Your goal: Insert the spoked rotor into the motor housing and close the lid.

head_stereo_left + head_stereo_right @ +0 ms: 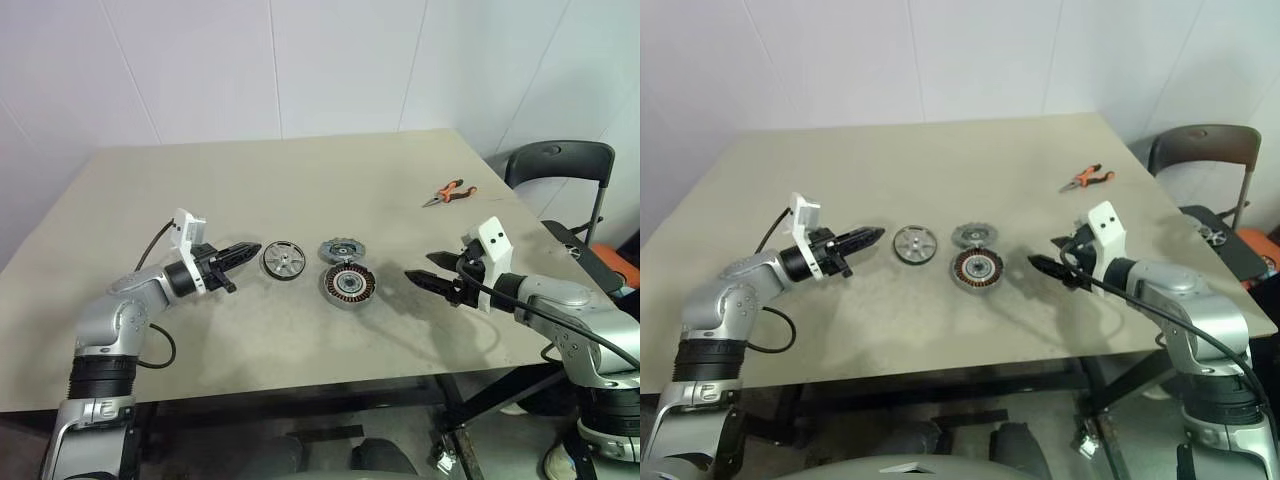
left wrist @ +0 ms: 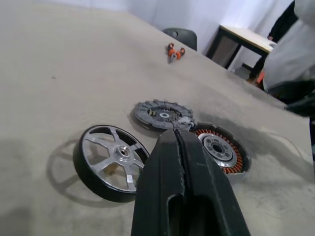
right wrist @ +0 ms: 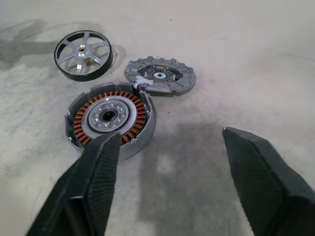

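Observation:
The spoked rotor (image 1: pixel 283 260), a silver wheel with a dark rim, lies flat on the table left of centre. Just right of it stands the motor housing (image 1: pixel 348 285), its copper windings (image 3: pixel 110 118) facing up and its top uncovered. Flat behind the housing lies the grey lid (image 1: pixel 342 249), touching the housing's far rim. My left gripper (image 1: pixel 255 248) is shut and empty, its tips just left of the rotor (image 2: pixel 112 160) and slightly above the table. To the right of the housing, a short gap away, my right gripper (image 3: pixel 170 137) stands open and empty.
Orange-handled pliers (image 1: pixel 448 192) lie at the table's far right. A dark chair (image 1: pixel 560 170) stands beyond the right edge. In the left wrist view a person (image 2: pixel 295 44) stands past the table beside a small desk (image 2: pixel 246 34).

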Controlling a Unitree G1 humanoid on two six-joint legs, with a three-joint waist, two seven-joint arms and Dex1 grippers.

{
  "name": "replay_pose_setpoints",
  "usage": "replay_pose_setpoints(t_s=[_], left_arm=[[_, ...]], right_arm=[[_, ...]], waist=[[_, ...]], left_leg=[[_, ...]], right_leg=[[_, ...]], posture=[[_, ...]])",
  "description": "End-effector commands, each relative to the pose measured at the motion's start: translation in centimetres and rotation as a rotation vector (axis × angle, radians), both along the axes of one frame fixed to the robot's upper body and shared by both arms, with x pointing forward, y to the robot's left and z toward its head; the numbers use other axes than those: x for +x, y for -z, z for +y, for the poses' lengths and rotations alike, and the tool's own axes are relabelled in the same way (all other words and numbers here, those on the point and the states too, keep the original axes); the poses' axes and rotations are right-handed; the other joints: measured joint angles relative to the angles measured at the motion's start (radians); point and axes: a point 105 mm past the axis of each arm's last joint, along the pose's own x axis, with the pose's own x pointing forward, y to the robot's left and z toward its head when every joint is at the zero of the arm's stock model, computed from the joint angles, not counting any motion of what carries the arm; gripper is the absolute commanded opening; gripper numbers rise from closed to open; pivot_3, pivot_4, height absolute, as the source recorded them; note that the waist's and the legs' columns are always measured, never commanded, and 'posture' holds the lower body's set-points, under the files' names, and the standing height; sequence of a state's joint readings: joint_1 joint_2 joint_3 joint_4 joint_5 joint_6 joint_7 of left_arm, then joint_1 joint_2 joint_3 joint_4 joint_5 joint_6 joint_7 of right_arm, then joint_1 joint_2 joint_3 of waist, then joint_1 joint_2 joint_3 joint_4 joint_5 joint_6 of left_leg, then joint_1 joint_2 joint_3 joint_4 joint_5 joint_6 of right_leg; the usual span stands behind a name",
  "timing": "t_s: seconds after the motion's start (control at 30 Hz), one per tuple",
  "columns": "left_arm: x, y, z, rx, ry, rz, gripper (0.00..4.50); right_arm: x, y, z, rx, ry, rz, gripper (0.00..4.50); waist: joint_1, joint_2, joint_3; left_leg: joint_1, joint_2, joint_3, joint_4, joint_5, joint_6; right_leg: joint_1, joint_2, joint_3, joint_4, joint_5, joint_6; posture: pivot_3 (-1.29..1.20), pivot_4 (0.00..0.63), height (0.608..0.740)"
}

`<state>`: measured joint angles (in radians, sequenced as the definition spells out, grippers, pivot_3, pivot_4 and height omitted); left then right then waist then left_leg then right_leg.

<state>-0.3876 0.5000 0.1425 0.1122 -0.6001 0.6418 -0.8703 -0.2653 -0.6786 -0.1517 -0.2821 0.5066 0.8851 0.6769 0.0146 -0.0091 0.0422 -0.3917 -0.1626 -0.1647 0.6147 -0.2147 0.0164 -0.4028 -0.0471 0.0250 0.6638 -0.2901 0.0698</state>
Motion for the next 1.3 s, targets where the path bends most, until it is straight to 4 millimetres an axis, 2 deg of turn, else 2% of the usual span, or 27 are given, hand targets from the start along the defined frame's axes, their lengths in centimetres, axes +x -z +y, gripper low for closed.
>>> replay_pose_setpoints(t_s=[0.03, 0.13, 0.3, 0.6, 0.7, 0.8, 1.3], left_arm=[[0.5, 0.5, 0.1, 0.029, -0.025, -0.004, 0.00], [0.3, 1.3, 0.3, 0.035, -0.038, 0.030, 0.00], [0.5, 2.7, 1.9, 0.063, -0.107, 0.055, 0.00], [0.0, 1.4, 1.9, -0.008, -0.087, 0.036, 0.00], [0.1, 1.6, 2.2, 0.006, -0.100, 0.035, 0.58], [0.5, 1.7, 2.4, 0.032, -0.136, 0.031, 1.56], [0.6, 1.1, 1.9, 0.039, -0.107, 0.012, 1.56]], right_arm=[[0.5, -1.4, 0.8, -0.006, -0.019, -0.067, 3.39], [0.4, -1.3, 1.2, -0.013, -0.029, -0.064, 3.39], [0.3, -1.0, 0.9, -0.026, -0.021, -0.057, 3.39], [0.4, -1.1, 0.9, -0.031, -0.027, -0.059, 3.39], [0.5, -1.0, 1.0, -0.034, -0.030, -0.058, 3.43], [0.5, -1.0, 1.0, -0.037, -0.032, -0.058, 3.43], [0.6, -0.7, 1.1, -0.046, -0.038, -0.054, 3.43]], waist=[[-0.001, 0.000, 0.000], [0.000, 0.000, 0.000], [0.000, 0.000, 0.000], [0.001, 0.000, 0.000], [-0.001, 0.000, 0.000], [0.000, 0.000, 0.000], [0.000, 0.000, 0.000]], left_leg=[[0.000, 0.000, 0.000, 0.000, 0.000, 0.000], [0.000, 0.000, 0.000, 0.000, 0.000, 0.000], [0.000, 0.000, 0.000, 0.000, 0.000, 0.000], [0.000, 0.000, 0.000, 0.000, 0.000, 0.000], [0.000, 0.000, 0.000, 0.000, 0.000, 0.000], [0.000, 0.000, 0.000, 0.000, 0.000, 0.000], [0.000, 0.000, 0.000, 0.000, 0.000, 0.000]], right_leg=[[0.000, 0.000, 0.000, 0.000, 0.000, 0.000], [0.000, 0.000, 0.000, 0.000, 0.000, 0.000], [0.000, 0.000, 0.000, 0.000, 0.000, 0.000], [0.000, 0.000, 0.000, 0.000, 0.000, 0.000], [0.000, 0.000, 0.000, 0.000, 0.000, 0.000], [0.000, 0.000, 0.000, 0.000, 0.000, 0.000], [0.000, 0.000, 0.000, 0.000, 0.000, 0.001]], posture=[[0.00, 0.000, 0.740], [0.00, 0.000, 0.740], [0.00, 0.000, 0.740], [0.00, 0.000, 0.740], [0.00, 0.000, 0.740], [0.00, 0.000, 0.740], [0.00, 0.000, 0.740]])
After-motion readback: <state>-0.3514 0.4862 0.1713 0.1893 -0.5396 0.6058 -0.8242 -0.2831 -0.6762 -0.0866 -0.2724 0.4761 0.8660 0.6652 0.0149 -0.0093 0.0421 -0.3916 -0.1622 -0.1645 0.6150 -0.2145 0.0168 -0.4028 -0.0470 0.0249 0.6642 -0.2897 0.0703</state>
